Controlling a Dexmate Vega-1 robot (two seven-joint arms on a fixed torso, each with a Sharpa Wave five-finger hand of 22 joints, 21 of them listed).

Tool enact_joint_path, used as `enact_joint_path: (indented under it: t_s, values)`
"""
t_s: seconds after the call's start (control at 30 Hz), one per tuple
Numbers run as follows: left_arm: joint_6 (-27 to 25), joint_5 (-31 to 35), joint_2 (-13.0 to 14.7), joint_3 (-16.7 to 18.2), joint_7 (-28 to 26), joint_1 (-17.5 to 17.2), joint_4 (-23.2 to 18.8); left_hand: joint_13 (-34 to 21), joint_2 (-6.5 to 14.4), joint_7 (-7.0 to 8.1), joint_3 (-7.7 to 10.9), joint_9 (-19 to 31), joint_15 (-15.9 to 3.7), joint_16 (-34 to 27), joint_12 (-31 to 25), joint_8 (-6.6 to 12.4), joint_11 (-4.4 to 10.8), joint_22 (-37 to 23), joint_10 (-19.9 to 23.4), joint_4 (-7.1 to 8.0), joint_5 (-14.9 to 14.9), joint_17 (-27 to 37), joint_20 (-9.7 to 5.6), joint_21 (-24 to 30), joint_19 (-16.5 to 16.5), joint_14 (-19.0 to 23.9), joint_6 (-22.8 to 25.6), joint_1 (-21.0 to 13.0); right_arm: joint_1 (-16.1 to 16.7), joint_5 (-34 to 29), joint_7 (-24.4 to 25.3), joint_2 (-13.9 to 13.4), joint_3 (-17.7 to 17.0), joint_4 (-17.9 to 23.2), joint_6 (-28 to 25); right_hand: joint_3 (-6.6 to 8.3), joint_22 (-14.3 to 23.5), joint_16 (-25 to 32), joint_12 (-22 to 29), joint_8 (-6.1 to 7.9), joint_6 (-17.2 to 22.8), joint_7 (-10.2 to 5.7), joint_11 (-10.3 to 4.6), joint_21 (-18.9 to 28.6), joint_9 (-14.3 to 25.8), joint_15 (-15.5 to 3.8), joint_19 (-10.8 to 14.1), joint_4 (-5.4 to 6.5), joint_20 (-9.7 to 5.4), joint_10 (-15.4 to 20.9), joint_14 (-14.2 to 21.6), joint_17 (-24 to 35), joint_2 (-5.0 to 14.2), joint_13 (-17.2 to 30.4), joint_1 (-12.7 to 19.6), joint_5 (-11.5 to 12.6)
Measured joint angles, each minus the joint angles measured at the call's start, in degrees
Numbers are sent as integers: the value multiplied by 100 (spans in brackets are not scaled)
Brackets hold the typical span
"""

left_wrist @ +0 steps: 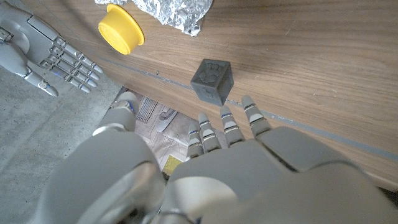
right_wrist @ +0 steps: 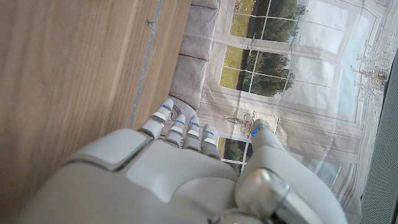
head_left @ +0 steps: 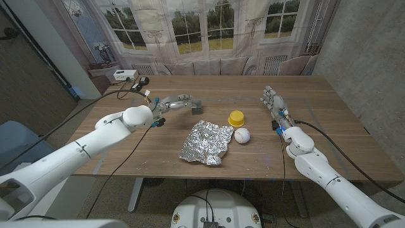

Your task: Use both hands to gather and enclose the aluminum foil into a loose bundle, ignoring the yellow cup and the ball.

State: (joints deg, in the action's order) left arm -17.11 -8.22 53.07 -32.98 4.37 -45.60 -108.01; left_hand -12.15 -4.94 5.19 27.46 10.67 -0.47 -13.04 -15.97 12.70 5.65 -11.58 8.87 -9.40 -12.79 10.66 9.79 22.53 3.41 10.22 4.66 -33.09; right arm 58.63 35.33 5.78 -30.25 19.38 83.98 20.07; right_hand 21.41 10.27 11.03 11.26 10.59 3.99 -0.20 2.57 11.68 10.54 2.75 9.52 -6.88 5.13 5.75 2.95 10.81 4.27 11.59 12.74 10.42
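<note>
Both hands, left hand point(head_left: 179, 102) and right hand point(head_left: 273, 101), hover empty with fingers apart on either side of the crumpled aluminum foil point(head_left: 205, 142), which lies on the desk point(head_left: 329, 120) between and nearer the robot, its long axis seemingly running diagonally.

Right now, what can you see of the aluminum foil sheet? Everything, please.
The crinkled silver aluminum foil sheet lies loosely spread near the middle of the wooden table, roughly four-cornered, heavily creased and shiny, with edges partly lifted. It has not been gathered into a bundle. The white ball sits at its right edge, very close or touching; the yellow cup stands just beyond, apart from it. Neither hand touches the foil. The left wrist view catches one crumpled corner.
</note>
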Motion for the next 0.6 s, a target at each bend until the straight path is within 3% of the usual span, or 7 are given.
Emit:
enact_joint_path:
  t_s: [0.27,0.57,0.6]
  values:
    - [-518,468,85,-213,117,163,-376,18,40,-36,-120,15,-177,-98,-98,50,42,-15,488,72,0,16,-235,139,359,429,434,-218,62,27,0,0,-35,5,62,-31,0,0,0,0,0,0,0,0,0,0,0,31,0,0,0,0,23,0,-23,0]
    - [-1265,1142,87,-431,487,358,-571,17,204,-194,-247,16,-187,-245,-212,155,-121,-64,1091,121,114,42,-341,347,814,929,1032,-381,102,49,-12,3,-79,0,105,-47,0,22,0,23,32,-32,0,0,0,11,0,15,0,0,11,-1,41,0,-41,0]
    - [-1343,1208,41,-661,538,586,-682,17,231,-205,-253,16,-199,-253,-214,155,-126,-76,1129,127,114,42,-357,358,827,957,1044,-409,103,59,-26,3,-80,-1,135,-47,0,22,0,23,32,-32,0,0,0,11,0,15,0,0,11,-1,45,0,-45,0]
